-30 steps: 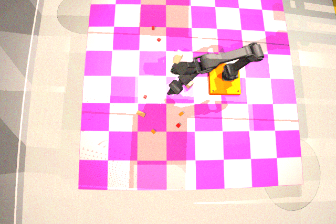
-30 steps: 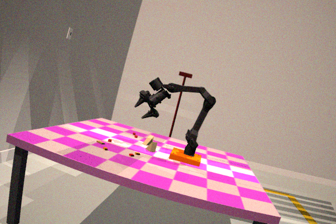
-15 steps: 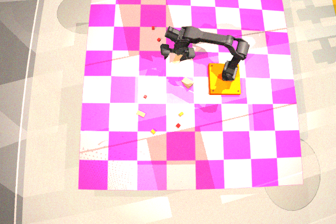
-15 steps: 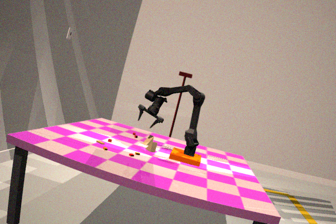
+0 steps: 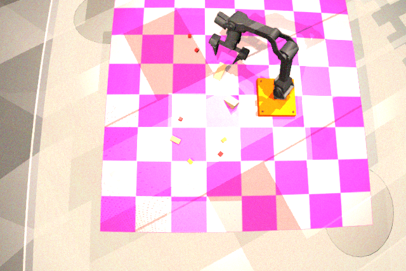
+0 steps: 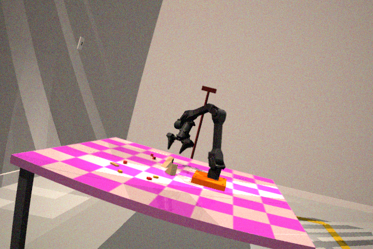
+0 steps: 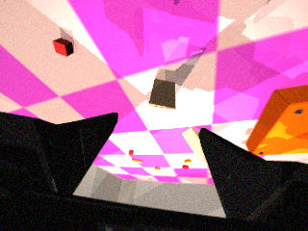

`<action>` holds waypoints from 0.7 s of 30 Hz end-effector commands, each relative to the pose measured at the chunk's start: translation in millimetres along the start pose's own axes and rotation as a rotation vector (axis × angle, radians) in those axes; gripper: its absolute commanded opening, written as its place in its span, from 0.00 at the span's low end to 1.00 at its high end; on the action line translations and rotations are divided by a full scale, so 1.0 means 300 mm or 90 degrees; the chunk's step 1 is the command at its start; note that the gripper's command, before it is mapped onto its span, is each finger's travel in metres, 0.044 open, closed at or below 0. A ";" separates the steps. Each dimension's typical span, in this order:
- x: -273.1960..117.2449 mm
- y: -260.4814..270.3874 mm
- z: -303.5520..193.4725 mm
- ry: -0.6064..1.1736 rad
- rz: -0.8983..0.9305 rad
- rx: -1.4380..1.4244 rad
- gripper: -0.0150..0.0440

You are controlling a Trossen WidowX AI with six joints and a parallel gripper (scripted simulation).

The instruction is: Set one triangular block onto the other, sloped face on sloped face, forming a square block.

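Note:
A tan triangular block [image 5: 219,72] [image 6: 167,162] [image 7: 163,94] stands on the checkered table [image 5: 155,79]; its dark side faces the wrist camera. The other tan triangular block [image 5: 231,101] [image 6: 171,169] [image 7: 192,141] stands a short way off, nearer the arm's base, and is partly hidden behind a finger in the wrist view. The blocks are apart. My gripper [image 5: 224,58] [image 6: 174,151] [image 7: 159,124] is wide open and empty. It hangs above the table near the first block, with the fingers pointing down at a slant, touching neither block.
The orange base plate [image 5: 264,107] [image 6: 207,181] [image 7: 279,122] is to the right of the blocks. Two small red cubes [image 5: 189,35] [image 5: 196,49] lie beyond them. A flat tan piece [image 5: 176,139], small yellow pieces [image 5: 223,139] [image 5: 189,161] and more red cubes [image 5: 180,118] [image 5: 220,153] lie on the other side.

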State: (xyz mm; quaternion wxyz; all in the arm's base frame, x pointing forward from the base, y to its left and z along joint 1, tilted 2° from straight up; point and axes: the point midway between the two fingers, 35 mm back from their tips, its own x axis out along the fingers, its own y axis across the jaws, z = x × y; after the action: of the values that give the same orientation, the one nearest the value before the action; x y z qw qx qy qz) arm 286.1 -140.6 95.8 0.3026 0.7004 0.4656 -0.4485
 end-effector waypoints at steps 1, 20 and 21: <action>0.015 0.003 0.005 0.003 -0.001 0.006 1.00; 0.118 0.010 0.017 0.003 -0.001 0.004 1.00; 0.124 0.010 0.018 0.003 -0.001 0.004 1.00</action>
State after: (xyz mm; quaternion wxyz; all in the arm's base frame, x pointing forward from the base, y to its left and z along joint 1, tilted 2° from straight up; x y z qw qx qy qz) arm 293.3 -134.9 66.5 0.3045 0.7012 0.4640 -0.4475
